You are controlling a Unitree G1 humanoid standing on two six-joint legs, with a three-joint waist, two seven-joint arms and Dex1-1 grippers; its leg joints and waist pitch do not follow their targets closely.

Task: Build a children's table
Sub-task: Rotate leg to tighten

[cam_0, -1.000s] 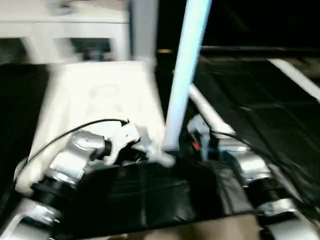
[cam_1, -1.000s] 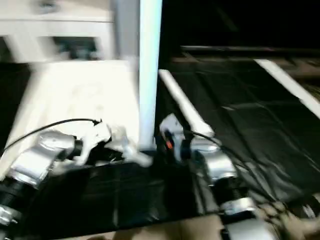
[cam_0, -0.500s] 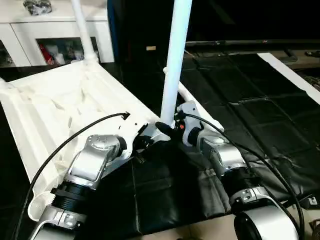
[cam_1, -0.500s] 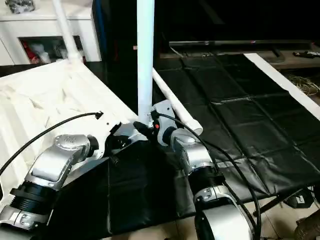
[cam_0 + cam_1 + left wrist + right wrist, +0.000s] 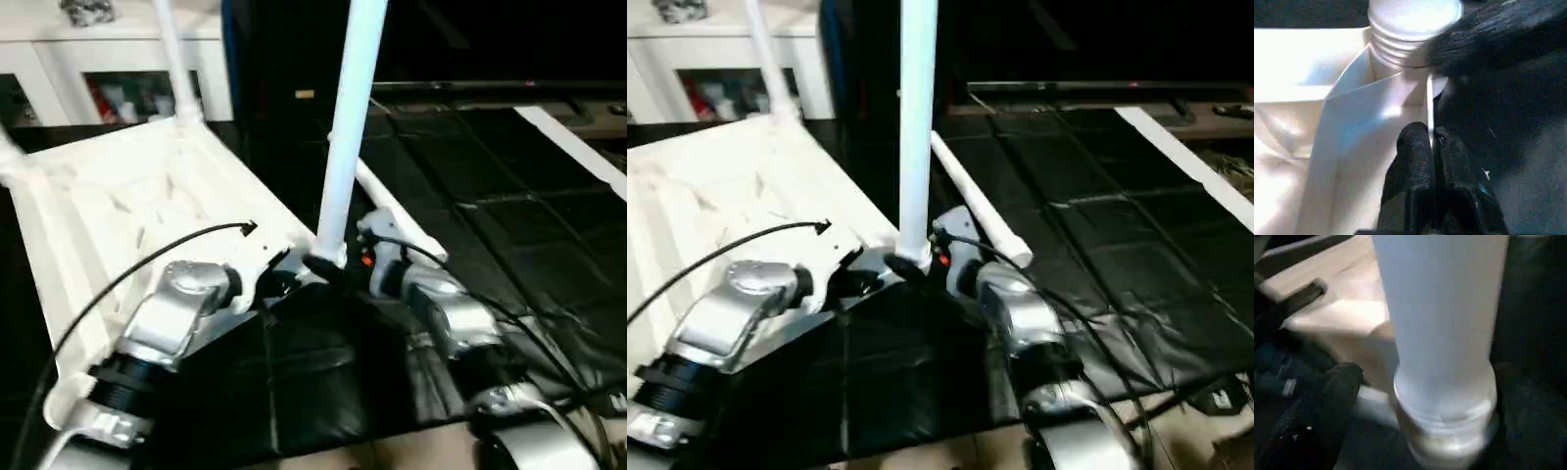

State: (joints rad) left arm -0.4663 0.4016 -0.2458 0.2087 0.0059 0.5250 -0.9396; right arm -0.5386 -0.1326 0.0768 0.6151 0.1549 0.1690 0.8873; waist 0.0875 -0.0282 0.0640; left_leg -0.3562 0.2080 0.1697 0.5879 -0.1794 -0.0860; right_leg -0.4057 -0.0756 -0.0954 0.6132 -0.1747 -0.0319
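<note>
Both silver forearms reach forward and inward, meeting at the near corner of the tabletop (image 5: 127, 196), which lies underside up on a black mat (image 5: 460, 186).

Left arm: forearm angled in from the left, a black cable looping over the wrist. Left gripper (image 5: 1431, 142) is pinched tight on the thin rim (image 5: 1429, 105) of the tabletop just beside the corner socket; the two black fingers (image 5: 1413, 161) sit either side of the wall with the edge running between them.

Right arm: forearm comes in from the right, wrist bent toward the same corner. Right gripper (image 5: 1415, 396) stands wide apart around the base of the upright leg (image 5: 348, 137). One black finger (image 5: 1334, 391) is seen clear of the leg on one side, with a gap to the tube; the other finger is a dark blur on the far side, and I cannot tell if it touches.

The leg stands upright in the near corner socket (image 5: 1447, 431), its ridged collar seated at the socket mouth. A second leg (image 5: 171, 59) stands at the far corner, by the white cabinet (image 5: 118, 59). Another leg (image 5: 975, 211) lies flat on the mat just right of the tabletop's edge, close behind the right wrist.

Open room: bare mat to the right of the lying leg and in front of the near corner. Left side is taken by the tabletop.
</note>
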